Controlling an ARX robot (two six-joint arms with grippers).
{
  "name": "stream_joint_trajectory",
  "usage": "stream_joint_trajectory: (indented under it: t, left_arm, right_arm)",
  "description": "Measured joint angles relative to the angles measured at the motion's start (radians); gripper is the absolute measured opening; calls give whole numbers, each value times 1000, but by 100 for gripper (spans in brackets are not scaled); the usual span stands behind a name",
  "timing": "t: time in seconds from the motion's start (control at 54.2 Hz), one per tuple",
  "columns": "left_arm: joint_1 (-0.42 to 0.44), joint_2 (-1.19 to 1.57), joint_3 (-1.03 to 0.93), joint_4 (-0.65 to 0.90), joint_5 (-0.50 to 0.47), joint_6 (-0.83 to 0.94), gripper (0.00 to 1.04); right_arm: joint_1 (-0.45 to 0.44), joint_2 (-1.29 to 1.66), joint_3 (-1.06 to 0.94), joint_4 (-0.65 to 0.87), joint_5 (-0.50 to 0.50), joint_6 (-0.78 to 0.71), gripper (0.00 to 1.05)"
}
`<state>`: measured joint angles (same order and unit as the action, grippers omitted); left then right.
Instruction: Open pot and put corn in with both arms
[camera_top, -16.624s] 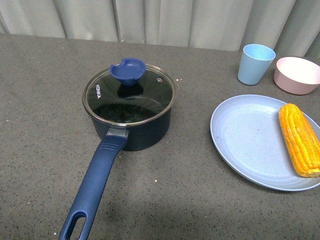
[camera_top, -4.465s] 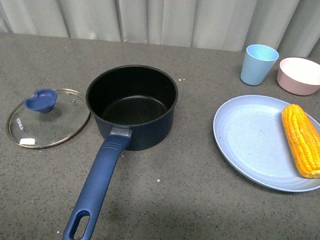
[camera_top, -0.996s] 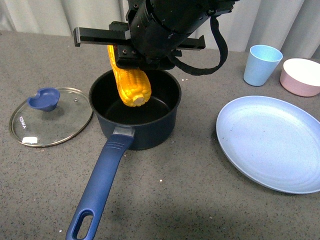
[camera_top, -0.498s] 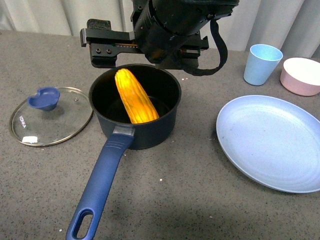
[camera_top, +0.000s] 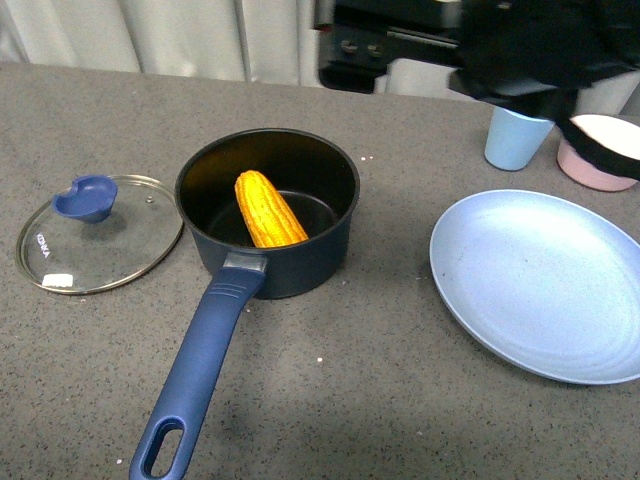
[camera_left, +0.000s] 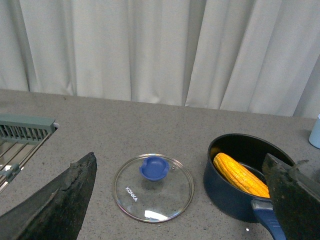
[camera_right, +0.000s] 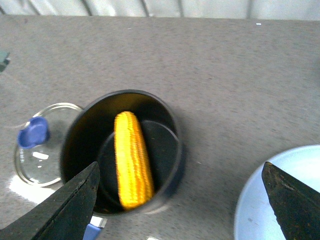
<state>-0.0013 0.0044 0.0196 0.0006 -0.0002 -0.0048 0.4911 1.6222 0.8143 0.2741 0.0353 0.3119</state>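
Front view: we note the pot (camera_top: 268, 213) on the grey table (camera_top: 400, 380), lid off, its long blue handle (camera_top: 196, 378) running toward the camera. The corn (camera_top: 268, 209) lies inside, slanted, one end up against the pot's inner wall and the other down on the black floor. The glass lid (camera_top: 98, 235) with its blue knob (camera_top: 84, 196) lies flat on the table just left of the pot, the two rims nearly touching. Right of the pot, apart from it, sits a pale blue plate (camera_top: 540, 285). Behind the plate we see a light blue cup (camera_top: 513, 140) and a pink bowl (camera_top: 600, 152). The right arm (camera_top: 480, 40) is a dark blur at the top, above cup and bowl; we cannot read its claw from here.

Left wrist view: the left gripper (camera_left: 185, 200) has its fingers spread wide, one at each lower corner, with nothing between them. Between and beyond them we see the lid and the pot with the corn inside. A green rack (camera_left: 25, 131) shows at the edge of the table, grey curtains (camera_left: 160, 50) behind.

Right wrist view: the right gripper (camera_right: 180, 200) is likewise spread wide and empty, looking down on the pot. The corn leans against the pot's inner wall. The lid's edge and the plate's rim flank the pot on opposite sides.
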Motion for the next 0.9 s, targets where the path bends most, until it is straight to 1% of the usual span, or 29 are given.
stream_joint_trajectory:
  t: [0.074,0.166,0.221,0.351,0.369,0.387,0.406,0.424,0.461,0.48,0.498,0.535,0.554,0.59,0.609,0.646,0.756,0.83,0.904]
  left_arm:
    - [0,0,0,0,0,0,98]
    - [0,0,0,0,0,0,98]
    - [0,0,0,0,0,0,98]
    - [0,0,0,0,0,0,98]
    - [0,0,0,0,0,0,98]
    - [0,0,0,0,0,0,98]
    - [0,0,0,0,0,0,98]
    - [0,0,0,0,0,0,98]
    - [0,0,0,0,3,0,98]
    - [0,-1,0,0,2,0,98]
    - [0,-1,0,0,1,0,98]
    - [0,-1,0,0,-4,0,98]
    - [0,0,0,0,-3,0,98]
    - [0,0,0,0,-4,0,98]
    - [0,-1,0,0,-3,0,98]
    - [0,-1,0,0,-2,0,98]
    - [0,-1,0,0,0,0,98]
    - [0,-1,0,0,0,0,98]
    - [0,-1,0,0,0,0,98]
  right_arm:
    - [-34,-87,-126,16,31,-4,95]
    - [-67,-181,-232,32,56,-26,95]
    - [-77,-228,-277,63,83,-57,95]
    - [-90,-276,-317,95,100,-93,95]
    - [-87,-262,-332,151,134,-112,93]
    - [-85,-253,-345,199,147,-119,92]
    - [-84,-233,-373,299,212,-150,88]
    - [-85,-222,-388,350,233,-163,86]
    - [-92,-189,-454,539,300,-212,79]
    - [-101,-183,-488,613,308,-228,76]
    - [-107,-182,-506,650,308,-237,74]
    - [-130,-193,-561,764,308,-261,67]
    - [-136,-200,-570,785,307,-265,65]
    - [-163,-249,-600,840,289,-282,56]
    - [-177,-285,-613,842,271,-289,51]
    - [-194,-328,-634,835,250,-295,44]
    - [-266,-463,-709,753,188,-306,15]
    - [-293,-536,-733,708,156,-308,1]
    - [-315,-601,-748,665,132,-311,1]
